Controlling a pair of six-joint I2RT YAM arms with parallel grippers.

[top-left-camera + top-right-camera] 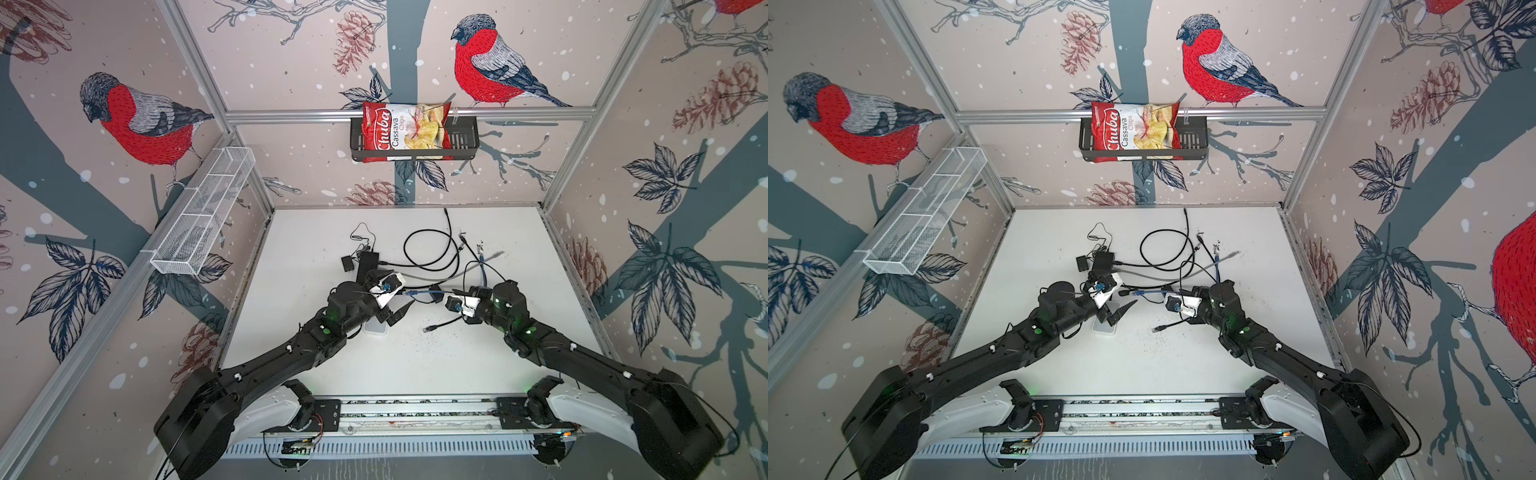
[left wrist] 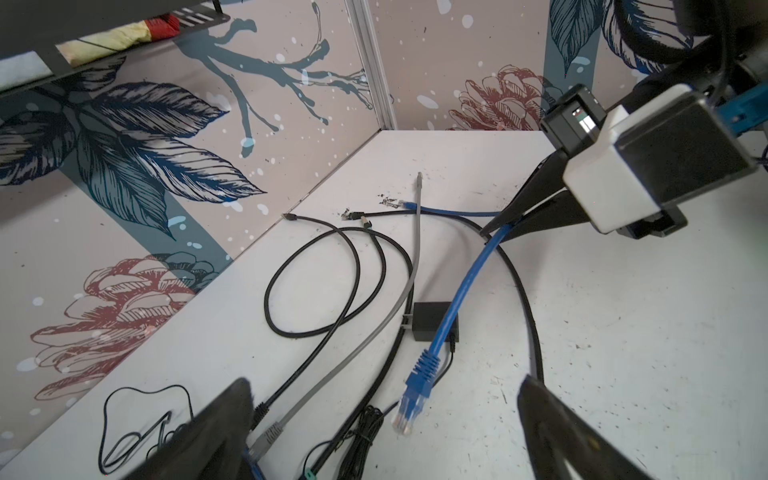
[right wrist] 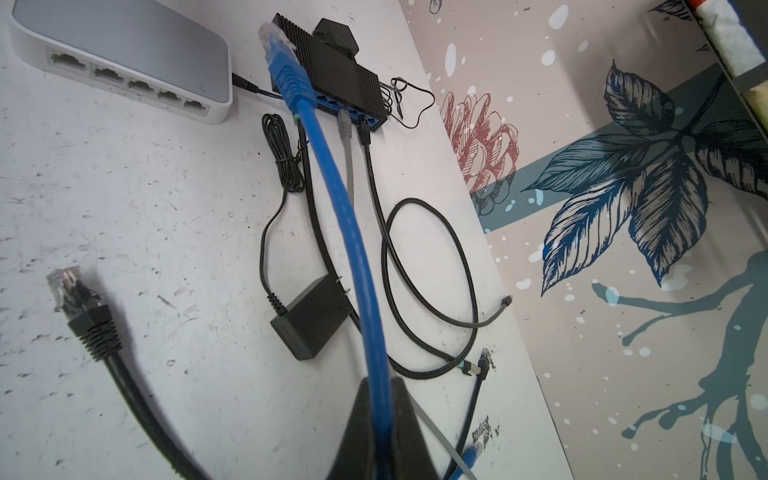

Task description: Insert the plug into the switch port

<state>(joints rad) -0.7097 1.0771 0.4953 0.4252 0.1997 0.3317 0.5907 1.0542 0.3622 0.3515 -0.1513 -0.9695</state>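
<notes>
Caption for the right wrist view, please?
Right gripper shut on blue cable, plug pointing toward white switch and black switch.

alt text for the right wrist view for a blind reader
The right gripper, jaws shut, holds a blue cable whose plug sticks out free of any port. Beyond it on the table sit a white switch with empty ports and a black switch with cables plugged in; a power adapter and a loose black plug lie nearer.
</notes>
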